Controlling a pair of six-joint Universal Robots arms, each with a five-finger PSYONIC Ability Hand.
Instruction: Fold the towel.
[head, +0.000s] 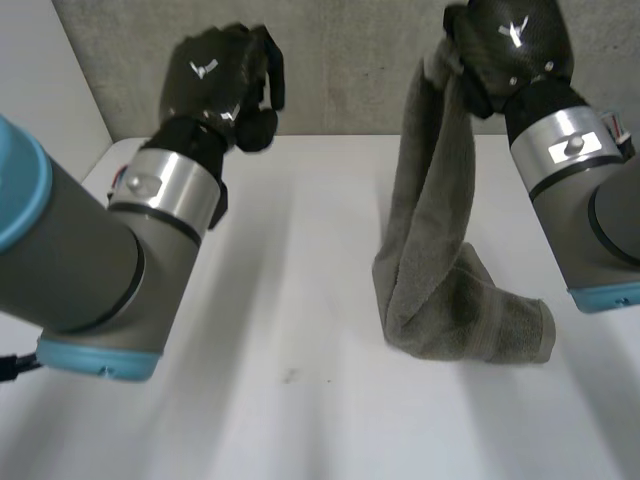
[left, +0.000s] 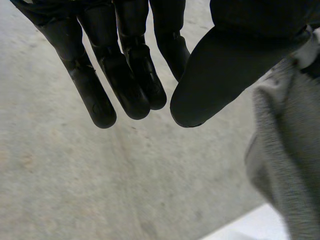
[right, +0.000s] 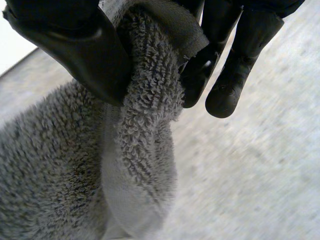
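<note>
Nearest the camera, the white table (head: 300, 340) lies bare between the two grey forearms. Right of centre, the towel's (head: 440, 300) lower end sits bunched on the table, a thick doubled roll pointing toward the right arm (head: 590, 200). From that heap the grey terry cloth goes up as a narrow hanging column, clear of the table, to the right hand (head: 510, 45). Right hand held high. Its fingers (right: 235, 75) and thumb (right: 75, 45) are closed on the towel's upper edge, with the hemmed band pinched between them and the pile bulging out below the grip. Left arm (head: 90, 260) comes in from the other side. Left hand (head: 215, 75) is raised to about the same height, apart from the towel. Its fingers (left: 125, 85) hang straight and relaxed, thumb a little apart from them, nothing held. Left wrist view has the towel hanging just beside that thumb; contact cannot be told. Behind both hands, a grey concrete wall (head: 340, 60) meets the table's far edge.
</note>
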